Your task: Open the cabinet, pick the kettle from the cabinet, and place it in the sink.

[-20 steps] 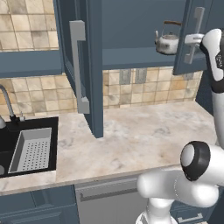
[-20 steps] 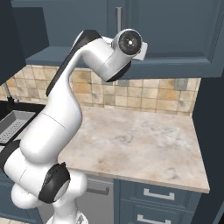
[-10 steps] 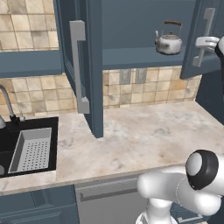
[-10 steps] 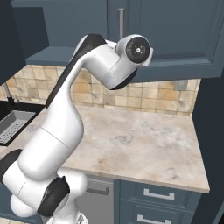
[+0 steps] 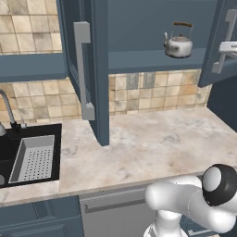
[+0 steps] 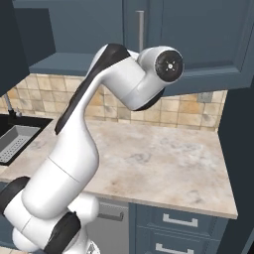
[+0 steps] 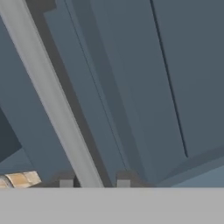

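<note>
Swung wider since a moment ago, the cabinet's right door (image 5: 217,41) stands open, its bar handle (image 7: 52,100) pinched between the gripper (image 7: 94,180) tips. Upright on the shelf, the kettle (image 5: 178,44) points its spout left, arched handle spanning left-right.

This was a home kitchen, rendered rather than real. A marbled beige counter (image 5: 152,143) ran below a tan tiled backsplash (image 5: 157,95), with dark blue-grey wall cabinets (image 5: 92,69) above and matching drawers (image 6: 181,223) beneath. A black sink (image 5: 18,157) with a curved silver tap (image 5: 7,109) sat at the counter's left end, and what looked like a dishwasher front (image 5: 111,213) sat under the counter's front edge.
</note>
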